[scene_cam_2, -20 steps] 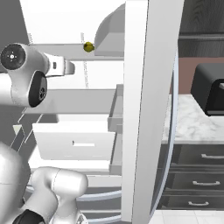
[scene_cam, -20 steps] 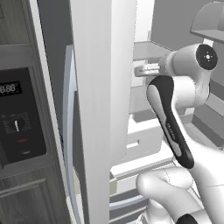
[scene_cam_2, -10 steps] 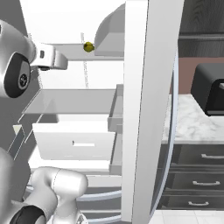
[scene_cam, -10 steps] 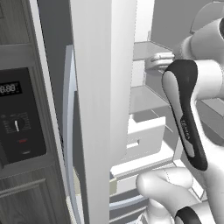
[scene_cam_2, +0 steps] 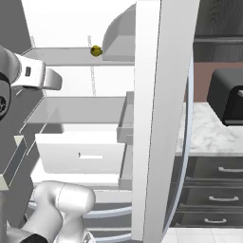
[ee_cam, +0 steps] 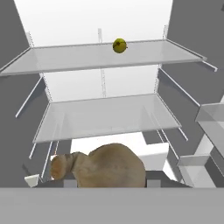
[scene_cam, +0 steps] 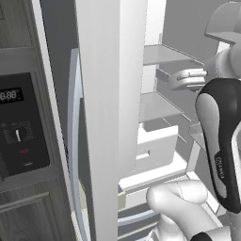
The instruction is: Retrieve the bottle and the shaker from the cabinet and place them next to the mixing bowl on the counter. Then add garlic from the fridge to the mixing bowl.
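In the left base view, the white arm has swung back toward the robot. The pincer (scene_cam: 175, 83) is beside the middle shelf (scene_cam: 157, 106) of the open fridge, and it is nearer the front than it was a second ago. The tall fridge door (scene_cam: 103, 94) has not moved. In the right base view, the pincer (scene_cam_2: 58, 80) has slid toward the left edge, away from the back wall of the fridge. It hangs between the top shelf (scene_cam_2: 61, 56) and the shelf below it. A small yellow-green ball (scene_cam_2: 96, 51) sits on the top shelf, just where it sat before. The white drawer (scene_cam_2: 80, 152) lower down is shut. To the right of the door is the worktop (scene_cam_2: 209, 133) with a dark box (scene_cam_2: 230, 95) on it. In the hand view, a lumpy tan thing fills the space between the two dark tips of the pincer (ee_cam: 109, 183). This looks like the garlic (ee_cam: 107, 168), and the pincer looks clamped on it. The yellow-green ball (ee_cam: 119, 45) is far off on the top shelf. So I think the garlic has been picked up and is now coming out of the fridge. What is left is to carry it round the door to the mixing bowl and drop it in.
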Robot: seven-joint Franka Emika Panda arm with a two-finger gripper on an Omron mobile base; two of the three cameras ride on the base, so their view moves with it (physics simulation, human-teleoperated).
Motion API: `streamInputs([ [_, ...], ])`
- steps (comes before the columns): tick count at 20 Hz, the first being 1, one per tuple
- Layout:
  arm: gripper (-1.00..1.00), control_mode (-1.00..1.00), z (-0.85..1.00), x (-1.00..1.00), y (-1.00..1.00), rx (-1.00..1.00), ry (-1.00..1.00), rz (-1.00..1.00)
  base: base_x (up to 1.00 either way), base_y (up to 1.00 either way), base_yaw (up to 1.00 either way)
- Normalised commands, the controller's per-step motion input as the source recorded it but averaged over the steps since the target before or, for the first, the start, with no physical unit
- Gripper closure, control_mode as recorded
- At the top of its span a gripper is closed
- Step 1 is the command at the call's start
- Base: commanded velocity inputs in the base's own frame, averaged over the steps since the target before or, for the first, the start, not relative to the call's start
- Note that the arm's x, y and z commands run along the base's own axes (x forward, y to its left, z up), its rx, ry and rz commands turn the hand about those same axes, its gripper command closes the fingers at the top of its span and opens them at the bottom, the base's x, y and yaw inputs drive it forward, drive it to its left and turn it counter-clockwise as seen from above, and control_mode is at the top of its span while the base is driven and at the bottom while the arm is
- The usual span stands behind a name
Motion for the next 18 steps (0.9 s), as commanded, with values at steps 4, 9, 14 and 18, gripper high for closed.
streamInputs([
  [4, 1.00, -1.00, -0.29, -0.52, 0.00, 0.00, 0.00, 0.00, 0.00, 0.00, 0.00],
  [9, 1.00, -1.00, -0.03, -0.12, 0.00, 0.00, 0.00, 0.00, 0.00, 0.00, 0.00],
  [14, 1.00, -1.00, 0.00, 0.00, 0.00, 0.00, 0.00, 0.00, 0.00, 0.00, 0.00],
  [18, 1.00, -1.00, 0.00, 0.00, 0.00, 0.00, 0.00, 0.00, 0.00, 0.00, 0.00],
])
